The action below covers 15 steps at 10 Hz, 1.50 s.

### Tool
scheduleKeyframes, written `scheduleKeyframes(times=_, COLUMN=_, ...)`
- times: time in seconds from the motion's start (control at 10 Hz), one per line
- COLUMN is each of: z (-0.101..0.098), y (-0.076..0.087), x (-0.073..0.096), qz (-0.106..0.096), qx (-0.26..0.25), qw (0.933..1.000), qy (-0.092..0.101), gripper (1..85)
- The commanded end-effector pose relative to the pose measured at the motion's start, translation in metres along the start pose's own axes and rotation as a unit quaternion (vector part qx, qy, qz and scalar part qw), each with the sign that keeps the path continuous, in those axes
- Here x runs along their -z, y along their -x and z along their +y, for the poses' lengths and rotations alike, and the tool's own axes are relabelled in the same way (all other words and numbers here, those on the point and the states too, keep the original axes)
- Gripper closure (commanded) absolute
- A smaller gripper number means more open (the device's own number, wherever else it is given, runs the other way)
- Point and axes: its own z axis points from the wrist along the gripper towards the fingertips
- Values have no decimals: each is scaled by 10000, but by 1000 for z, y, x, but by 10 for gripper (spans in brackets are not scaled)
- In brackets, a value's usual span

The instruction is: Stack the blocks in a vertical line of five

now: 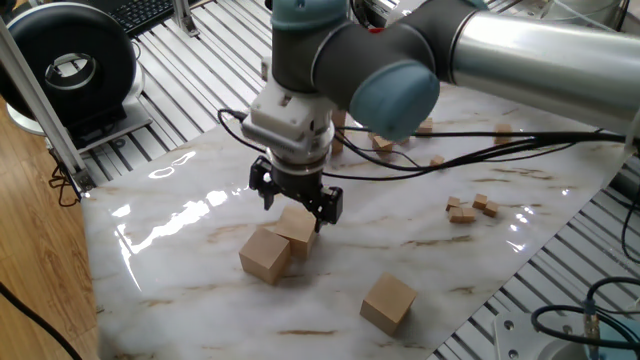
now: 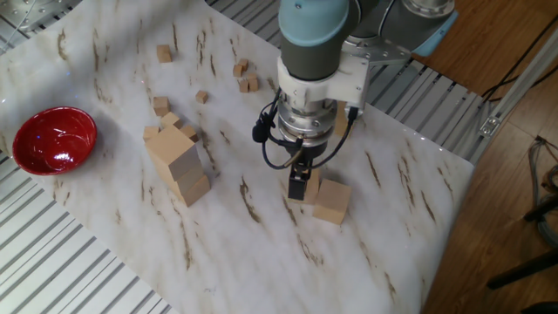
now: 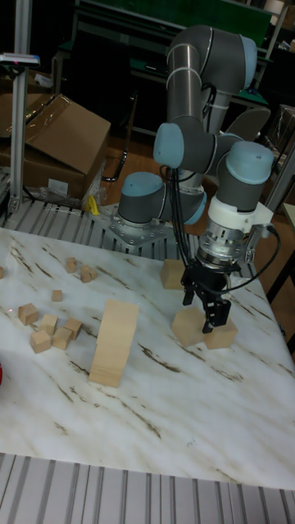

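The marble-patterned table (image 1: pixel 180 215) sits on a slatted metal bench, cardboard boxes (image 3: pixel 57 143) behind in the tall view. A stack of blocks (image 3: pixel 113 342) stands at its left there, probably three high, though the seams are faint. The gripper (image 1: pixel 297 203) hangs with fingers spread and empty just over a block (image 1: pixel 298 226) touching its neighbour (image 1: pixel 265 252), apparently chosen next. One more block (image 1: pixel 388 302) lies near right, another (image 3: pixel 172 274) far behind.

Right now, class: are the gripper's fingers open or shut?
Open. The gripper has its fingers spread apart with a clear gap, hovering just above one block and clamping nothing.
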Motion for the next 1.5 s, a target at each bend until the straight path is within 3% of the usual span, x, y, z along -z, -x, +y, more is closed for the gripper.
scheduleKeyframes(times=0.0, z=-4, y=3, x=-7, qz=7, qx=-56, qw=10000, qy=-75, gripper=7)
scheduleKeyframes(times=0.5, z=-5, y=-5, x=-18, qz=32, qx=-49, qw=9999, qy=-131, gripper=7)
scheduleKeyframes(times=0.7, z=-6, y=0, x=-22, qz=-96, qx=-170, qw=9997, qy=-168, gripper=23)
scheduleKeyframes(times=0.8, z=-7, y=2, x=-23, qz=-168, qx=-342, qw=9991, qy=-185, gripper=120)
scheduleKeyframes(times=1.1, z=-9, y=-2, x=-20, qz=-178, qx=-522, qw=9981, qy=-275, gripper=290)
scheduleKeyframes(times=1.4, z=-4, y=-11, x=-9, qz=-263, qx=-740, qw=9965, qy=-282, gripper=330)
